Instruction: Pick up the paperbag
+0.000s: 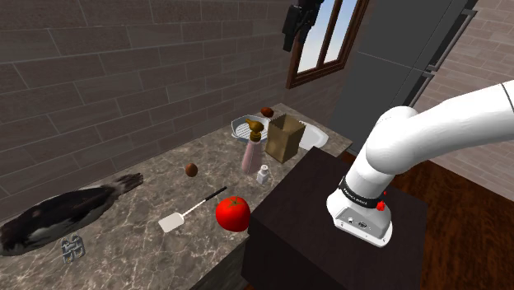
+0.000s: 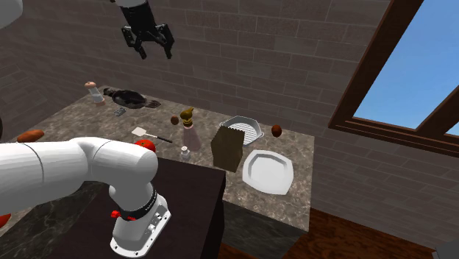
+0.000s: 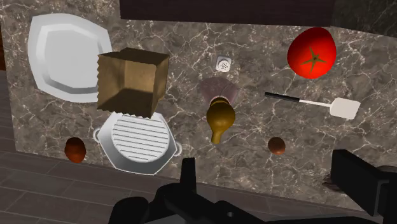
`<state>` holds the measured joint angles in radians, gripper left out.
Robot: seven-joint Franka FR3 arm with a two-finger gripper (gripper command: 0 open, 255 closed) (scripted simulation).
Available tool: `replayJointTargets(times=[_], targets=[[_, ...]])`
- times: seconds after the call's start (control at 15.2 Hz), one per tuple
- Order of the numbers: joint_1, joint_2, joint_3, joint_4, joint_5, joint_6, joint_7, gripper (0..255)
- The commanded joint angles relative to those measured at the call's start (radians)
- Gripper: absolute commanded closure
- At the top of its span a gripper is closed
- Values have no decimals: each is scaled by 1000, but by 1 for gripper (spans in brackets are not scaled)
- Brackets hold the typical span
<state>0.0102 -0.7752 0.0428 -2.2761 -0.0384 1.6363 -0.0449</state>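
The brown paper bag (image 1: 282, 137) stands upright and open-topped on the marble counter (image 1: 156, 198), between a white plate (image 1: 314, 136) and a ridged grey pan (image 1: 245, 126). From across the room, the bag (image 2: 228, 147) is near the counter's front edge. My black gripper (image 1: 298, 21) hangs high above the counter, well clear of everything. In the second exterior view the gripper (image 2: 149, 43) is open, its fingers spread. Looking straight down, the wrist view has the bag (image 3: 132, 81) far below, off to one side of the open gripper (image 3: 270, 184).
A pink bottle with a gold stopper (image 1: 253, 148) and a small shaker (image 1: 263, 175) stand close to the bag. A tomato (image 1: 233, 212), a white spatula (image 1: 188, 212), two brown balls (image 1: 191, 170) and a dark bird-like thing lie further along. The window (image 1: 329, 37) is behind.
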Motion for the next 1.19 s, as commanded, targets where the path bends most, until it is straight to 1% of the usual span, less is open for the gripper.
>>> replayJointTargets(times=[0.0, 0.33, 0.59, 0.86, 1.12], targets=[[0, 0, 0, 0, 0, 0, 0, 0], [-22, 4, -41, -149, -20, 137, -18, 0], [-44, 29, -76, -253, -39, 252, -32, 0], [-68, 78, -112, -341, -60, 377, -47, 0], [-94, 154, -149, -411, -82, 510, -62, 0]])
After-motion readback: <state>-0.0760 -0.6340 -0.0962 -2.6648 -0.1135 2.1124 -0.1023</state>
